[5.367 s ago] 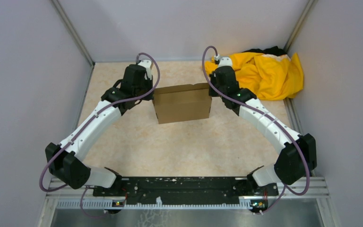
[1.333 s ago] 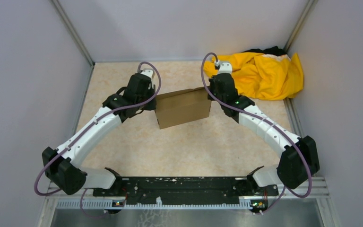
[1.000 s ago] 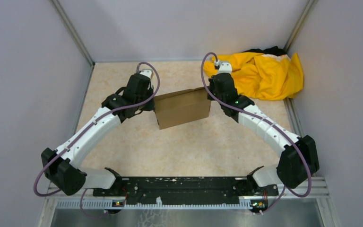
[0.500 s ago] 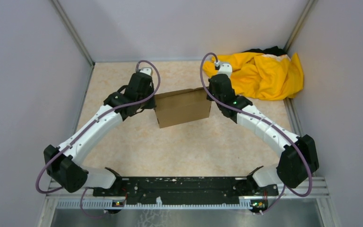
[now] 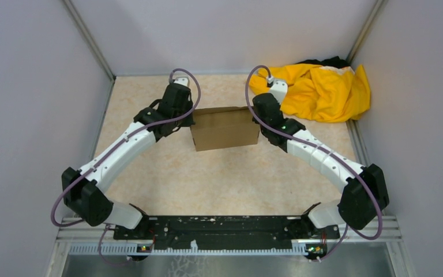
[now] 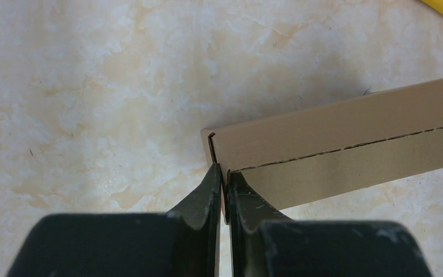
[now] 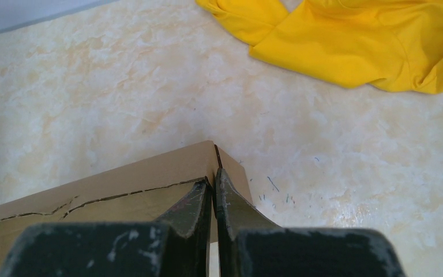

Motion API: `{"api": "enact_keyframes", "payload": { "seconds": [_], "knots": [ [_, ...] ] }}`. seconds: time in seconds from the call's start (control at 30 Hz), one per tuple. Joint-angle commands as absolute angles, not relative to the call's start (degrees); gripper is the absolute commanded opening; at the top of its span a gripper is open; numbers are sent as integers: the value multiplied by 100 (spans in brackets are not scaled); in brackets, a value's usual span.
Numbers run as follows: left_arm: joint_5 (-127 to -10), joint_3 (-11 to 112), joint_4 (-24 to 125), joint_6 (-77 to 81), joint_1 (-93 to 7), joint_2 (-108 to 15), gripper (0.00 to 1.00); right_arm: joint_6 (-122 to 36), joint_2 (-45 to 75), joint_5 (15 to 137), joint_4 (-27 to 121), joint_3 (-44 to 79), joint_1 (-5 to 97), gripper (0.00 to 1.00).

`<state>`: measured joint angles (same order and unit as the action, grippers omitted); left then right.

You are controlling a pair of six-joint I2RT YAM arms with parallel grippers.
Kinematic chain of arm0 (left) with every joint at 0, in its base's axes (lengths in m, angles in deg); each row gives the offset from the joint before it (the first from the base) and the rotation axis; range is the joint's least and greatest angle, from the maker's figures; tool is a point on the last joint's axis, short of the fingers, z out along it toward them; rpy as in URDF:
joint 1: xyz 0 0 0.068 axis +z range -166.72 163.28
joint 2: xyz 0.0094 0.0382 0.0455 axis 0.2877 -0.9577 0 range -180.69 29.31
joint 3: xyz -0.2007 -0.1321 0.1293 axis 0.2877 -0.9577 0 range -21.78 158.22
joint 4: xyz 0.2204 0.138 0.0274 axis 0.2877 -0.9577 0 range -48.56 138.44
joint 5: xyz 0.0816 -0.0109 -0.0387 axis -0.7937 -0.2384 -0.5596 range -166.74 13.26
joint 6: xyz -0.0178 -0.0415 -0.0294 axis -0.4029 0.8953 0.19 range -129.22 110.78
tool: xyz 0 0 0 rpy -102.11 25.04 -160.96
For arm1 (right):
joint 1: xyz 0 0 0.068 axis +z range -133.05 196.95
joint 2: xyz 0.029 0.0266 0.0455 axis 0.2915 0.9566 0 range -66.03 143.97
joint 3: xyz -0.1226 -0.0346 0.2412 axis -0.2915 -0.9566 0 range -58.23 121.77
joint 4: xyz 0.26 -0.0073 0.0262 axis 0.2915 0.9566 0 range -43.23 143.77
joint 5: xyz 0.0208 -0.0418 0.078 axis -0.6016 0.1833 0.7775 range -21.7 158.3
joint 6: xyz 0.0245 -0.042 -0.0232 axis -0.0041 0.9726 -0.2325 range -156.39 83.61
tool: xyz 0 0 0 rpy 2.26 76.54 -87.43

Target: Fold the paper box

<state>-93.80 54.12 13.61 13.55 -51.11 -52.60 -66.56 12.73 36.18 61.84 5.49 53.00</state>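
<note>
Top external view: the box (image 5: 225, 130) lay crosswise, long axis spanning left tool (image 6: 222, 176) and right tool (image 7: 213, 186), each clenched on one end.

The top external view looks down from high above and behind the arm bases, far enough back to take in the whole bench (image 5: 225, 179), both arms and the enclosure walls. The left wrist view faces down along the left pincer (image 6: 222, 176), very near one end of the paper box (image 6: 334, 138). The right wrist view looks past the right pincer (image 7: 212, 184), equally near the other end. All three share the box; a yellow cloth (image 7: 352, 40) shows in each.
</note>
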Motion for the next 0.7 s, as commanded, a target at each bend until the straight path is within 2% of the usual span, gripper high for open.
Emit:
{"api": "enact_keyframes", "payload": {
  "seconds": [0.0,0.67],
  "knots": [
    [-8861,5438,1416,1624,-5320,-5570,10,-7117,1426,3730,6831,254,5538,0],
    [-9629,4396,2016,1966,-5891,-5326,7,-7199,1444,3747,6499,-105,5561,0]
  ]
}}
